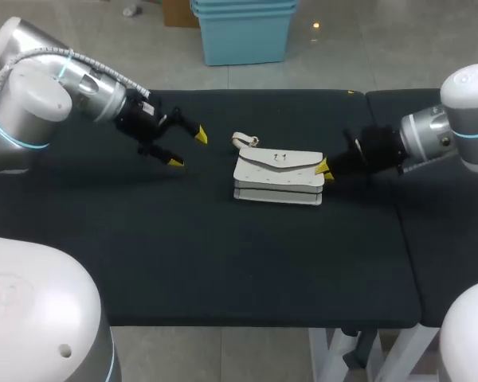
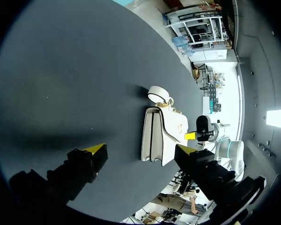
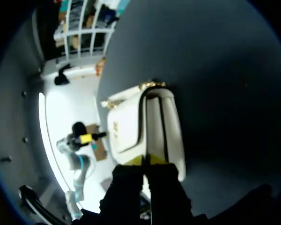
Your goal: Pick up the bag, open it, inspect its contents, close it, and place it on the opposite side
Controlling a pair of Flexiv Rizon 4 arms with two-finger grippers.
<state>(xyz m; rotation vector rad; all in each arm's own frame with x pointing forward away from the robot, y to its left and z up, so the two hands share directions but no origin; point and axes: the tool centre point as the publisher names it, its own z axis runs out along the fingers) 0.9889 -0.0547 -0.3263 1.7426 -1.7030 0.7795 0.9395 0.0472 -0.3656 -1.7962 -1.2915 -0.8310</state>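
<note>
Bag point(image 1: 279, 177): white, flap closed, lying flat mid-worktop point(image 1: 183, 255), ring handle point(image 1: 244, 142) on a short chain at its far left corner. Judged light and semi-stiff, with a smooth, likely slippery skin; the flap edge or the ring looks like the best hold. My right tool point(image 1: 325, 169) sits at the bag's right end, tips together and touching it; I cannot tell whether any flap is pinched. My left tool point(image 1: 187, 149) is spread apart, well left of the bag, holding nothing.

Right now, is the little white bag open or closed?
Closed. The bag has its flap folded down flat over the front.
</note>
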